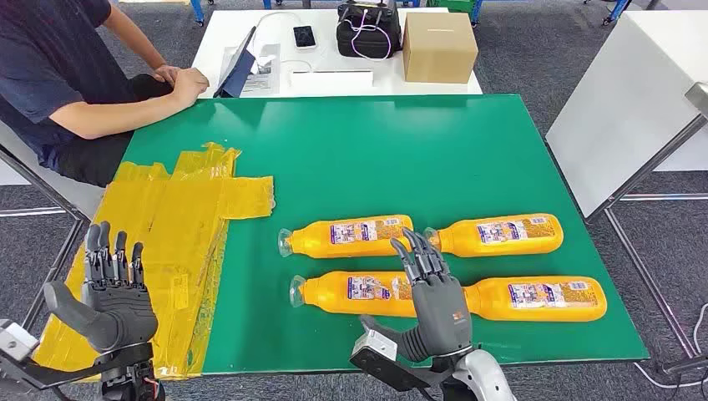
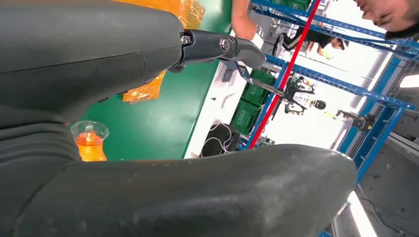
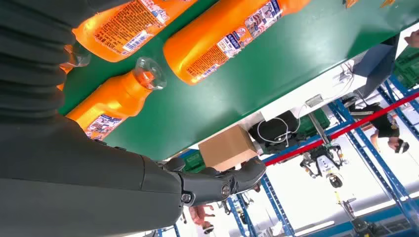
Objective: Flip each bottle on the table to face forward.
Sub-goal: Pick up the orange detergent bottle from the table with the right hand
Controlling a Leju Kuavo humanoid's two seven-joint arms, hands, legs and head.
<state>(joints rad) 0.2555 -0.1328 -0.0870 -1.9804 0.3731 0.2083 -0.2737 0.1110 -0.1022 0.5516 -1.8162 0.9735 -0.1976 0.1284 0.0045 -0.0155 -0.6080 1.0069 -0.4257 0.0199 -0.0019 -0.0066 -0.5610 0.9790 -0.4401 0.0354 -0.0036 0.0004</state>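
grey and dark, my right hand (image 1: 434, 305) hovers with fingers straight and slightly apart, holding nothing, above the gap between the two near bottles. my left hand (image 1: 113, 292) is raised off the near left corner of the table, palm up, fingers spread, also holding nothing.

four orange bottles lie on their sides on the green table (image 1: 376, 150), in two rows of two, clear caps pointing to my left. near left bottle (image 1: 346, 290) and near right bottle (image 1: 538, 299) lie end to end, with my right hand over where they meet. behind them, far left bottle (image 1: 346, 235) and far right bottle (image 1: 497, 236) lie the same way, just apart from the near row. each shows a pale label with blue and red print; the writing is too small for me to read, though my right wrist view shows a barcode and fine text on one.

crumpled yellow plastic sheet (image 1: 167, 242) covers the table's left side. a seated person (image 1: 58, 75) rests a hand at the far left corner. beyond, a white table (image 1: 342, 79) carries a cardboard box (image 1: 438, 46), a black bag (image 1: 367, 29) and a phone (image 1: 304, 36).
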